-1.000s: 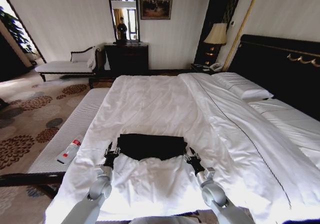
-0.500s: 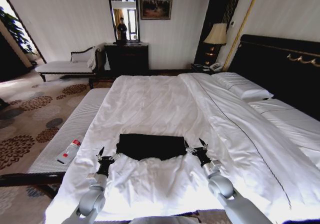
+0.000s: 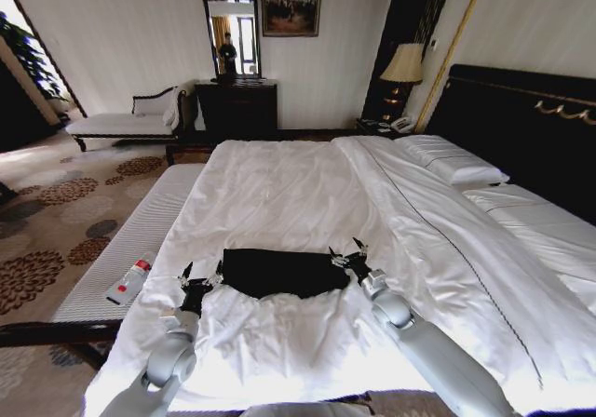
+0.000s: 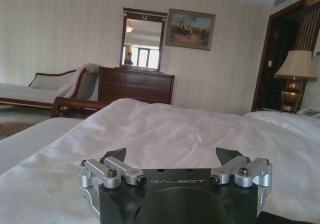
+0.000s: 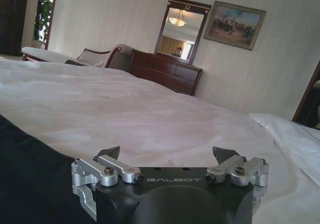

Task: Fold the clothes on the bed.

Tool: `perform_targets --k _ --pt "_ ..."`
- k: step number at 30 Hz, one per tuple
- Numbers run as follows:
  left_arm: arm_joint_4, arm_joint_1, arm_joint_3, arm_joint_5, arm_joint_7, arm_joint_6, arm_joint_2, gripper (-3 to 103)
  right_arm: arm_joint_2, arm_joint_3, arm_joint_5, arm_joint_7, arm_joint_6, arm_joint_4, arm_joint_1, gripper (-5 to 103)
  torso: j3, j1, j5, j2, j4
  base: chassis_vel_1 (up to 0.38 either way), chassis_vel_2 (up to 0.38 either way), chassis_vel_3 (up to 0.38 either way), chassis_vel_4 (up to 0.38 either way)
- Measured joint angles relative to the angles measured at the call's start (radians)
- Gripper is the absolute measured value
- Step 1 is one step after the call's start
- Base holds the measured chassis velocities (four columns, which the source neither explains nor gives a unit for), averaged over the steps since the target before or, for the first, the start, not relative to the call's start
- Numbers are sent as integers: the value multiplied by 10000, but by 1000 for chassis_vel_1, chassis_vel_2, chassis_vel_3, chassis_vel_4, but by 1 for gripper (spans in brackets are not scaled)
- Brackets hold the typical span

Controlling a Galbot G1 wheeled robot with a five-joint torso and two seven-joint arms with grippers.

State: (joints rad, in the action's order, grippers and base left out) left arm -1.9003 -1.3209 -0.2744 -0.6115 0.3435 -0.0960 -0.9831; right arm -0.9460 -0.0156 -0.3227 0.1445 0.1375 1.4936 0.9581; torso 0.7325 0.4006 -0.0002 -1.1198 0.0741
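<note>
Clothes (image 3: 282,272) folded on bed (image 3: 279,194), left claw (image 3: 200,274) & right claw (image 3: 345,254) wide open beside, "GALBOT" on both

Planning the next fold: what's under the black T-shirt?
The black T-shirt lies on the bed's white duvet, between the open left gripper and right gripper. Anything directly beneath is covered.

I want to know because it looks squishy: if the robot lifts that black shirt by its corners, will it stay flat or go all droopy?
Probably droopy. The black shirt lies limp in a folded band on the white duvet, its near edge sagging in a curve, so it looks soft. It seems thin, likely light. With the left gripper and right gripper open at its ends, the middle would probably hang.
</note>
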Motion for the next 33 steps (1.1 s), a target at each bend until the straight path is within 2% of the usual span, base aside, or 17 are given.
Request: perform_targets --k 3,4,7,9,10,14,18,25,30,33 --pt "649 1859 1414 -701 208 282 555 100 -172 -231 404 0 43 -310 -37 100 0 1 2 0 5 0 0 0 0" --pt "649 1859 1414 -701 208 282 555 100 -172 -231 404 0 43 -310 -37 100 0 1 2 0 5 0 0 0 0" --pt "1441 3466 2704 -1308 377 427 782 100 -225 -176 754 -39 143 -436 220 100 1 1 2 0 3 0 0 0 0" --pt "1934 4504 3560 -1716 504 546 705 100 -227 15 936 -98 217 -451 511 100 0 1 0 0 1 0 0 0 0" --pt "1934 4504 3560 -1716 504 546 705 100 -227 15 936 -98 217 -451 511 100 0 1 0 0 1 0 0 0 0" --pt "2700 5857 5112 -2050 640 620 148 100 -214 545 1230 -181 313 -224 1247 100 0 1 0 1 8 0 0 0 0" --pt "3001 5899 5504 -1919 616 606 -115 100 -206 819 1248 -183 337 -5 1659 100 -1 0 2 0 3 0 0 0 0" --pt "3234 5248 5437 -1481 351 376 -128 100 -159 1067 1208 -170 406 257 1953 100 -3 -2 1 0 0 0 0 0 0" --pt "3265 4236 4731 -704 -10 105 -149 100 -157 1115 1120 -135 414 340 2010 100 -2 -1 0 0 2 0 0 0 0" --pt "3258 3176 3783 -57 -306 -93 -239 100 -139 1142 1044 -120 420 395 2083 100 -3 -3 0 0 -1 0 0 0 0"
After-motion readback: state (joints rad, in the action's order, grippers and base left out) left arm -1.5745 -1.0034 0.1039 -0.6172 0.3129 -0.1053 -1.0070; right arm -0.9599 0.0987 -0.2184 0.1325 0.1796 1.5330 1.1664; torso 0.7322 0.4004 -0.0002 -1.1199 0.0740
